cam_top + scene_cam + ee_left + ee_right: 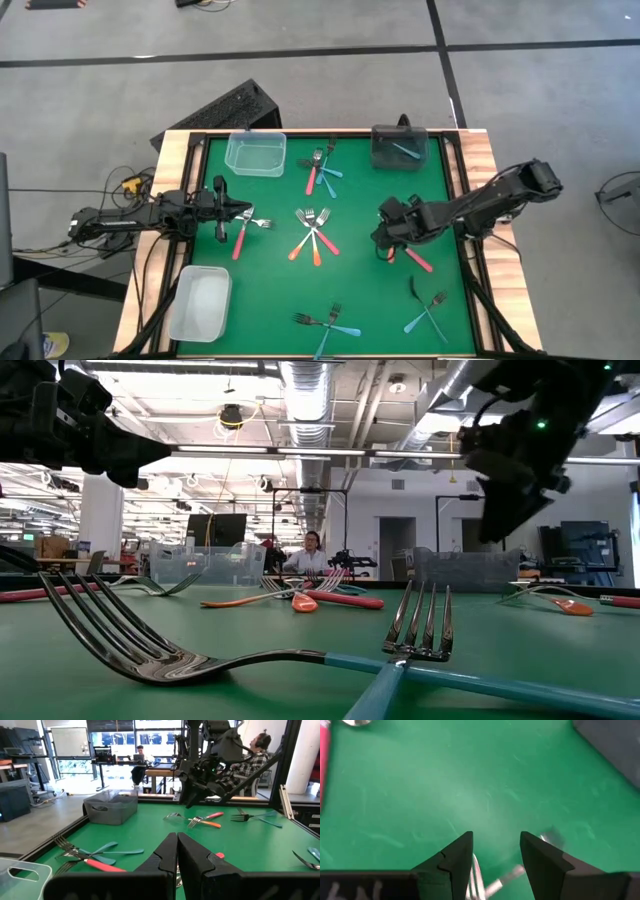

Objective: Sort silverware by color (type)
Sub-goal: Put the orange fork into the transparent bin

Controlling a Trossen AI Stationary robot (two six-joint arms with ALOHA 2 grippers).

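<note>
**Forks scattered over the green mat, three bins at its edges**

The green table (270, 300) fills the middle of the high view, and three bins sit on it. The clear bin (200, 303) at lower left looks empty. Another clear bin (255, 154) at upper centre-left also looks empty. The dark bin (399, 147) at upper right holds one light blue fork (405, 151).

The left arm reaches in from the left edge. Its left gripper (221, 222) sits at centre-left with the fingers pressed together on nothing, just beside a red-handled fork (241, 236). The right arm comes in from the right. The right gripper (386, 247) points down at centre-right, fingers partly open and empty, with silver tines (476, 880) showing between them in the right wrist view and a pink-handled fork (418, 260) just beside it.

The rest of the silverware lies loose on the mat:
- a red and blue cluster (322, 170) at upper centre
- an orange and red fan (313, 238) in the middle
- blue forks (330, 325) at bottom centre
- a blue pair (428, 312) at lower right
</note>
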